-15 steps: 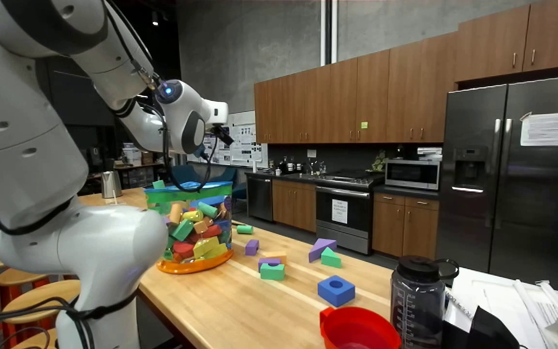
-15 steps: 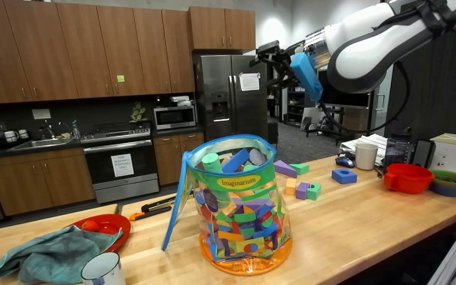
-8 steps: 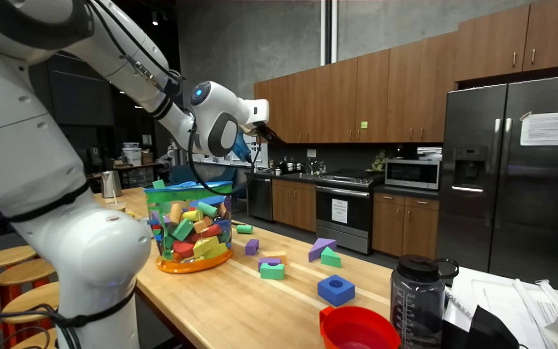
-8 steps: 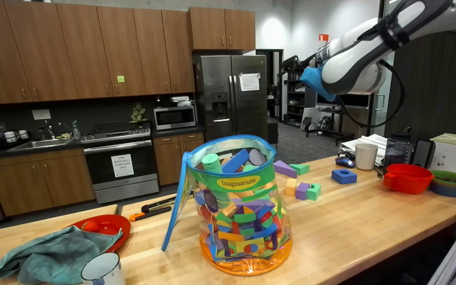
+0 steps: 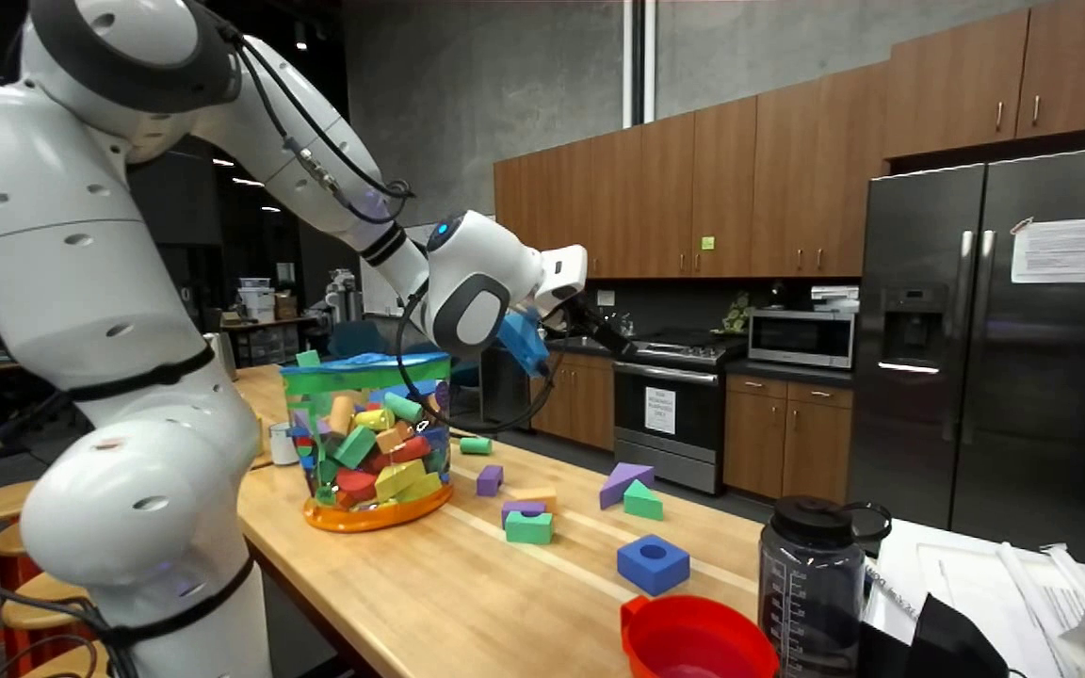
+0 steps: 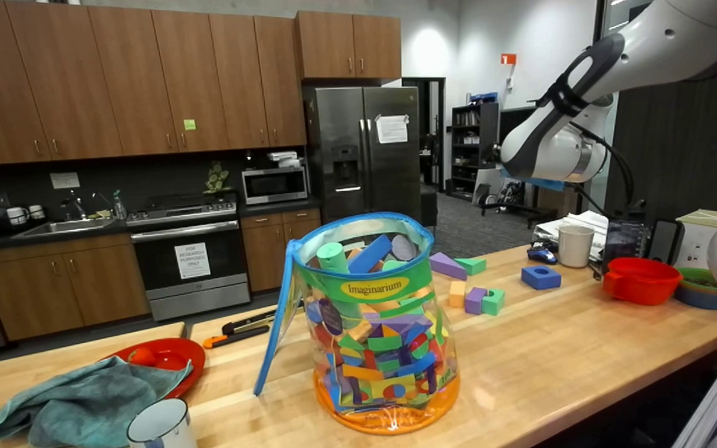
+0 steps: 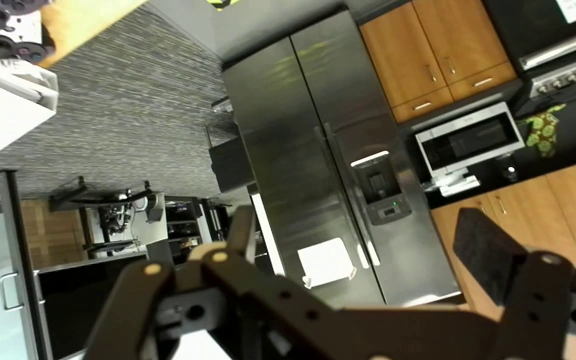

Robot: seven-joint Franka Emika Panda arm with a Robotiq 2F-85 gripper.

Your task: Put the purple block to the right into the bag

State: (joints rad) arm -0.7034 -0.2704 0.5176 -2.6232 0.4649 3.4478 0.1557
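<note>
A purple block (image 5: 524, 508) sits against the green block (image 5: 529, 528) on the table; it also shows in an exterior view (image 6: 475, 300). A similar small purple block (image 5: 490, 480) stands alone nearer the bag; the bag hides it in the other picture. A larger purple triangle (image 5: 626, 485) lies farther along. The clear bag (image 5: 373, 443) stands upright, full of coloured blocks, its top open in an exterior view (image 6: 389, 348). My gripper (image 5: 613, 331) is high above the table, away from all blocks. In the wrist view my gripper (image 7: 353, 220) is open with nothing between its fingers.
A green triangle (image 5: 643, 500), an orange block (image 5: 538, 496) and a blue block (image 5: 654, 564) lie near the purple blocks. A red bowl (image 5: 699, 640) and a dark bottle (image 5: 813, 589) stand at the table's end. A red plate (image 6: 175, 354) and cloth (image 6: 84, 404) lie beside the bag.
My arm has swung away from above the bag, out over the table, and the gripper has come lower and tilted down. The blocks and the bag have not moved.
</note>
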